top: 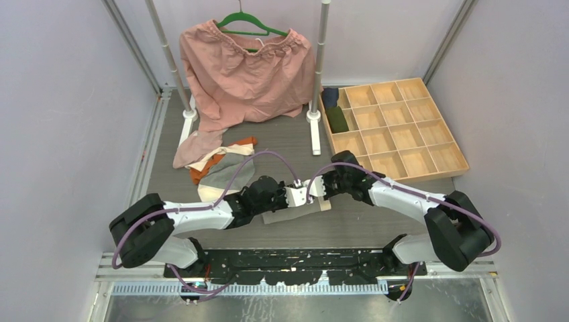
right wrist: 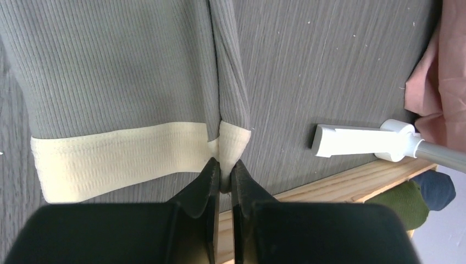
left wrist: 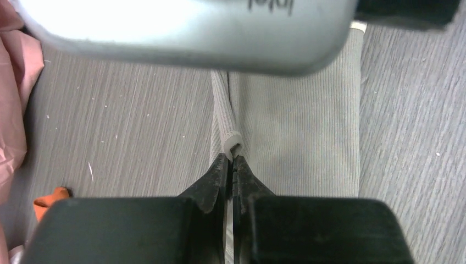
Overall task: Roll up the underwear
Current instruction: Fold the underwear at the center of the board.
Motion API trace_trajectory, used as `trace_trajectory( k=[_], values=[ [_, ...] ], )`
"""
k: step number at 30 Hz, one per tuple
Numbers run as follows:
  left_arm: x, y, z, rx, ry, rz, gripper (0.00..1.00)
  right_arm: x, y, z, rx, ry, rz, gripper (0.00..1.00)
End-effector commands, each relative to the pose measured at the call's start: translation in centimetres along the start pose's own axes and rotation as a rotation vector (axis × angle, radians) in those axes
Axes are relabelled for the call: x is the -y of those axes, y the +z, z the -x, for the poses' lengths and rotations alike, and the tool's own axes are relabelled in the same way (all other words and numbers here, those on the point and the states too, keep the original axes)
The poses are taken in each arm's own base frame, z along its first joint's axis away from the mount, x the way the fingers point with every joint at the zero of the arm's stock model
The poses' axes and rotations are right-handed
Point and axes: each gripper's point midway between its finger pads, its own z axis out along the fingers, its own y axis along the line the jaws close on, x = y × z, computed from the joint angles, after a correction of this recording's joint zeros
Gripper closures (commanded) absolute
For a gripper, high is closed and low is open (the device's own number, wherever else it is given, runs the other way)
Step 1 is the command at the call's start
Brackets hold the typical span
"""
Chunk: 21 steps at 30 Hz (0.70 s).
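1. Grey ribbed underwear [right wrist: 121,66] with a cream waistband [right wrist: 110,157]: it lies flat on the table [top: 376,218] just ahead of the arm bases, with one long edge drawn up into a narrow fold.
2. Left gripper [left wrist: 233,159]: I see its jaws pinched together on the grey end of that fold.
3. Right gripper [right wrist: 222,165]: its jaws are clamped on the waistband end of the same fold.
4. Other underwear [top: 216,164]: pink, cream, orange and grey pieces are heaped to the left beyond the left arm, not yet rolled.
5. Wooden compartment tray [top: 402,127]: it sits far right. A dark green roll [top: 337,119] and a navy roll [top: 329,96] lie in its left-hand cells.
6. Risk, slip: each claw holds only a thin lip of cloth. I judge that uneven travel of the two arms would pull it free on one side and skew the fold.
7. Risk, loose roll: ribbed knit likely springs back, so any slack could let the turns unfurl on release.
8. Risk, collision: the wrists sit almost touching above the garment, and twisting may knock them together.
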Motion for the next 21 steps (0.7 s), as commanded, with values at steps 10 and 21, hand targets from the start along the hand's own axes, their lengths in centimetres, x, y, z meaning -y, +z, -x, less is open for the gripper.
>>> trace_trajectory(
  k=[10, 21],
  values=[
    [4.7, -0.8, -0.1, 0.201, -0.049, -0.104, 1.00, 3.5, -0.4, -0.5, 0.023, 0.087, -0.110, 0.99],
    [6.0, -0.5, -1.7, 0.135, -0.046, -0.163, 0.99, 3.6, -0.7, -0.9, 0.009, 0.101, -0.098, 0.99]
  ],
)
